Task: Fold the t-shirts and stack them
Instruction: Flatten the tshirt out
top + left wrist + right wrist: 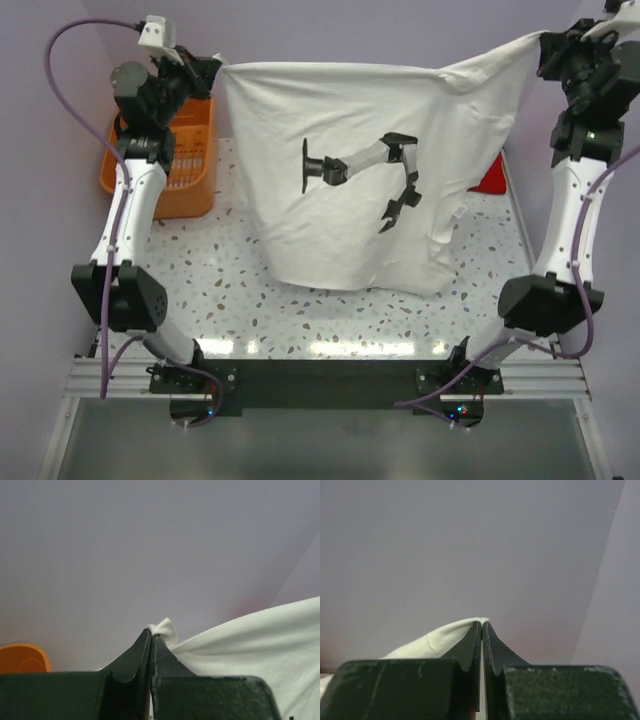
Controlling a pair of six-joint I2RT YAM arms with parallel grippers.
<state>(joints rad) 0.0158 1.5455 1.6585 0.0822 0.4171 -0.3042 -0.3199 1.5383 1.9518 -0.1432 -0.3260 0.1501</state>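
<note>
You see the speckled counter (230, 290) across mid-frame. The cream-white t-shirt (330, 170) hangs spread at upper centre (black graphic on its face). The orange basket (190, 150) sits upper left. The left end effector (151, 632) and right end effector (482, 625) each clamp a top corner of it. The red t-shirt (492, 178) shows at right.

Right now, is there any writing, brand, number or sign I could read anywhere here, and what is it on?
No readable text in any of the three views.
cream-white t-shirt: only a black picture of a robot arm, with no letters or numbers.
orange slotted basket: no label or marking shows.
</note>
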